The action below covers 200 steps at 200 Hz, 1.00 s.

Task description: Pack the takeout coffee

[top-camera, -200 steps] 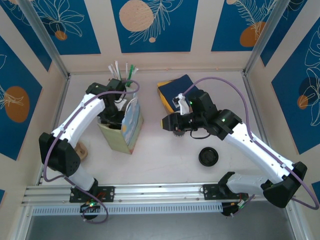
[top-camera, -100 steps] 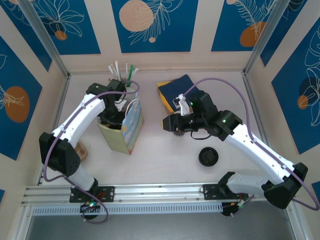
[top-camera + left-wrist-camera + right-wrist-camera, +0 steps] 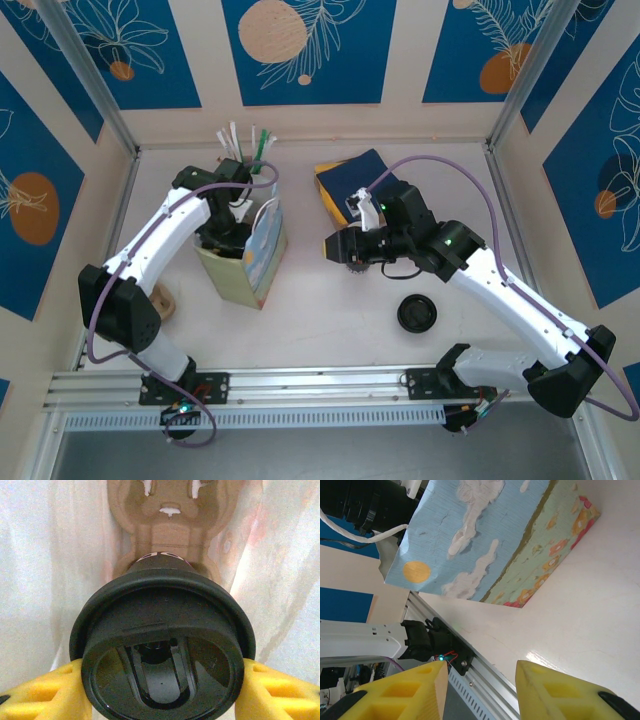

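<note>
On the left we see the left gripper (image 3: 161,692) down inside the paper bag (image 3: 263,252), yellow fingers (image 3: 45,695) clamped on the takeout coffee (image 3: 162,625) above a cardboard carrier (image 3: 170,535), while right of the bag the right gripper (image 3: 480,690) hangs open and empty, a loose black lid (image 3: 416,314) lying nearer on the table (image 3: 330,320).
</note>
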Each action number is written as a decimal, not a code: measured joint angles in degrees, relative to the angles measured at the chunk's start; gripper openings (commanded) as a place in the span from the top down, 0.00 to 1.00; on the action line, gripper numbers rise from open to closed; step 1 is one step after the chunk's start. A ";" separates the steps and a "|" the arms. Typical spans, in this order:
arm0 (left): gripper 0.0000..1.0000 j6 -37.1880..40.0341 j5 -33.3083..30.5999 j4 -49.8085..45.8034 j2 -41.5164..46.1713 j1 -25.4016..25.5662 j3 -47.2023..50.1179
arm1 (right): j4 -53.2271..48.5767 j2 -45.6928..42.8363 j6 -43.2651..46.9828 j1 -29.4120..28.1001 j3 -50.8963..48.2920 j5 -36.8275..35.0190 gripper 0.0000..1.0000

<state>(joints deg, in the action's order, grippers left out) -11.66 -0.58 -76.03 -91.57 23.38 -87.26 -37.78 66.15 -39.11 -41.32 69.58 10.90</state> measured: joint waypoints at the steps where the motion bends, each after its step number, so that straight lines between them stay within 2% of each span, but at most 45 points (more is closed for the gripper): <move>1: 0.47 0.00 0.00 0.00 0.00 0.00 0.00 | 0.00 0.00 0.00 0.00 0.00 0.00 0.59; 200: 0.47 -0.02 0.00 -1.55 0.33 0.00 0.00 | 0.02 0.00 -0.39 -0.31 -0.79 0.02 0.59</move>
<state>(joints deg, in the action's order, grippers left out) -11.68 -0.58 -77.58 -91.24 23.38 -87.26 -37.76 66.15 -39.51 -41.63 68.79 10.92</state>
